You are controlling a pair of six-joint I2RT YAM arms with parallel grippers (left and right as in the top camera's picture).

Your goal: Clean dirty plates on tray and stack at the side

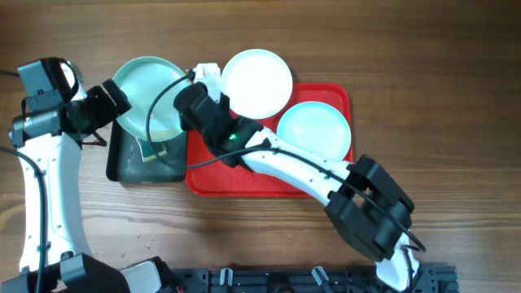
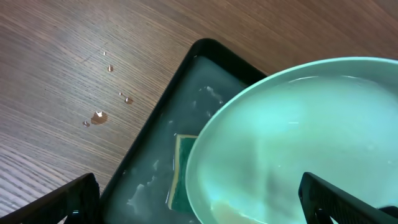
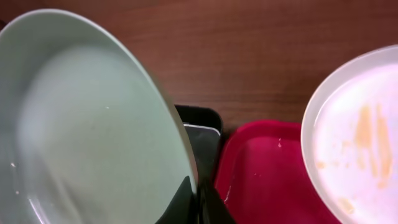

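With the right tool (image 3: 196,196) clenched on the turquoise plate (image 1: 138,85), steady it over the black tray (image 1: 122,169); the left tool (image 2: 199,186) is released

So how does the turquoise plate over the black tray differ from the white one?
The turquoise plate hangs tilted over the black tray, its rim pinched by the right gripper. The white plate lies ungripped at the red tray's far edge. The white plate bears orange smears, while the turquoise plate looks wet and largely clean. Both are round and similar in size.
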